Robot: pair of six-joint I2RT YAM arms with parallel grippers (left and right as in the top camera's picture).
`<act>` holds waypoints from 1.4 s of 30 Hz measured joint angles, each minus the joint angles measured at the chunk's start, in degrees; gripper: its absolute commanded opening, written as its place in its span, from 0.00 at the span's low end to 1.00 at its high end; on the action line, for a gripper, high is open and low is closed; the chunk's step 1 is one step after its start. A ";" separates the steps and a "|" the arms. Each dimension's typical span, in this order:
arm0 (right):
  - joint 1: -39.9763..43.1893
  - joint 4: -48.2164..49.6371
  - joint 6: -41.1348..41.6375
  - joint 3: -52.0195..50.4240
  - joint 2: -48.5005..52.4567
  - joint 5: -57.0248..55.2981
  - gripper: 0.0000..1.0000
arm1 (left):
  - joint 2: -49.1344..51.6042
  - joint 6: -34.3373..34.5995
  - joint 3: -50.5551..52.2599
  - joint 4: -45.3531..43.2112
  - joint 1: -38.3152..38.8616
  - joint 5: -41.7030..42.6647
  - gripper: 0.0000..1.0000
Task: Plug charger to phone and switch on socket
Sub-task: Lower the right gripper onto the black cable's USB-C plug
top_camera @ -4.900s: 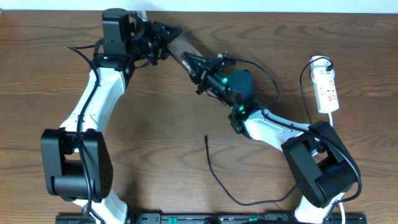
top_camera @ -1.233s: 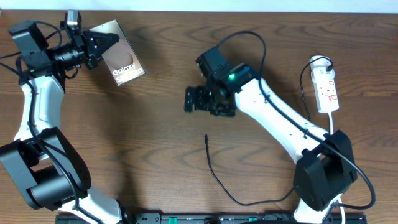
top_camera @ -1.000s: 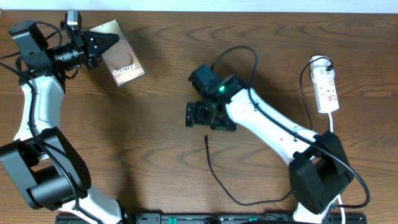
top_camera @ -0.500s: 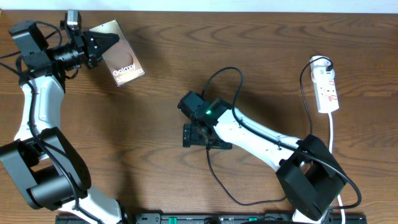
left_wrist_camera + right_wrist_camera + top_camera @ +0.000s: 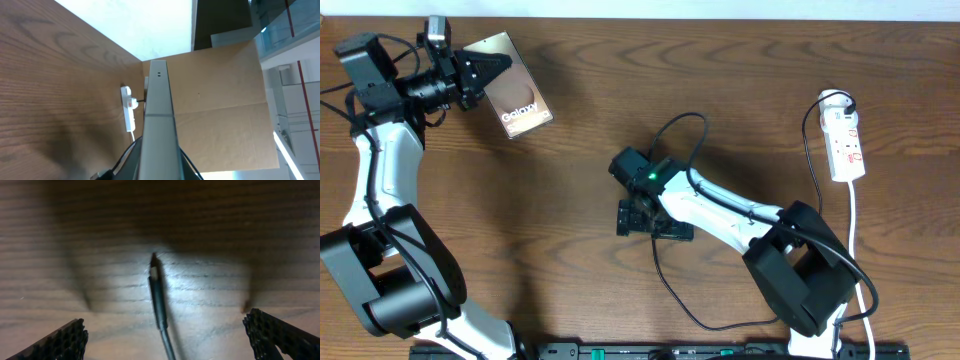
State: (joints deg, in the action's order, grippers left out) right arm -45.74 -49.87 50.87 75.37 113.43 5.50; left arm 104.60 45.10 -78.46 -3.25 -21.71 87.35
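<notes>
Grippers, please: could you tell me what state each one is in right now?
Left gripper: shut on the phone.
Right gripper: open, over the charger, holding nothing.

Overhead bright, sharp; right wrist view dim, shadowed, charger (image 5: 158, 297) tip blurred.

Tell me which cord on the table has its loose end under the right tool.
The thin black charger cable: its plug tip lies between the open fingers of the right tool. The white power-strip cord lies far off to the right.
</notes>
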 measured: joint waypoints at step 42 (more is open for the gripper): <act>3.39 -0.96 0.90 -0.09 0.96 1.29 0.23 | 0.00 -0.61 0.00 0.00 0.00 0.00 0.08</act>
State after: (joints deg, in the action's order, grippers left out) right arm -42.35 -50.83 51.77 75.29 114.39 6.79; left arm 104.60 44.49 -78.46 -3.25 -21.71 87.35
